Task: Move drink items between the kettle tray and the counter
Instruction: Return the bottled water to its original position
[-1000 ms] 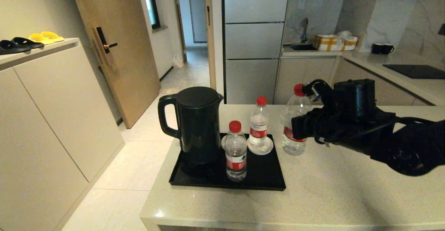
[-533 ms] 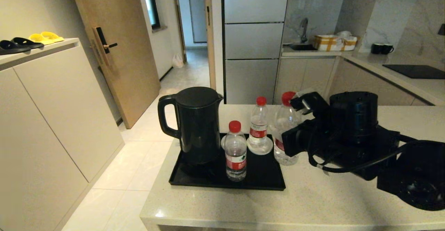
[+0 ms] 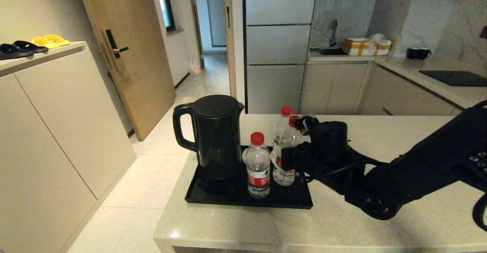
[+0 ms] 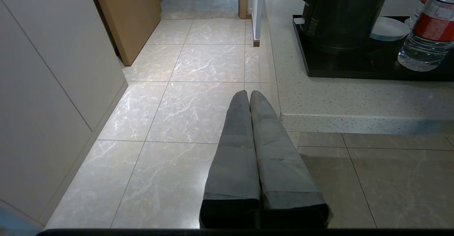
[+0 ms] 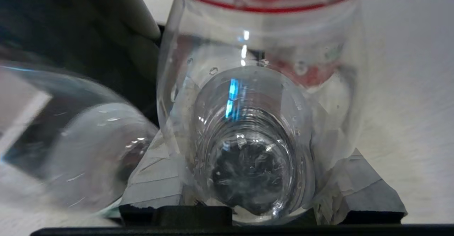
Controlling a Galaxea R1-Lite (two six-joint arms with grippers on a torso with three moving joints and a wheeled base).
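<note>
My right gripper [image 3: 293,158] is shut on a clear red-capped water bottle [image 3: 284,171] and holds it tilted, its base at the right part of the black kettle tray [image 3: 228,198]. I cannot tell whether the base touches the tray. In the right wrist view that bottle [image 5: 255,122] fills the space between both grey fingers [image 5: 156,179]. A second bottle [image 3: 258,165] stands at the tray's front. The third bottle [image 3: 283,125] stands just behind the held one, partly hidden. My left gripper [image 4: 250,94] hangs shut and empty over the floor beside the beige counter [image 3: 342,222].
The black kettle [image 3: 215,135] fills the tray's left half. A white saucer [image 4: 388,28] lies on the tray behind the bottles. The counter's left edge [image 4: 275,87] drops to the tiled floor. A tall cabinet [image 3: 57,131] stands far left.
My right gripper has carried its bottle leftward and down, from above the counter beside the tray to the tray's right part, close in front of the back bottle.
</note>
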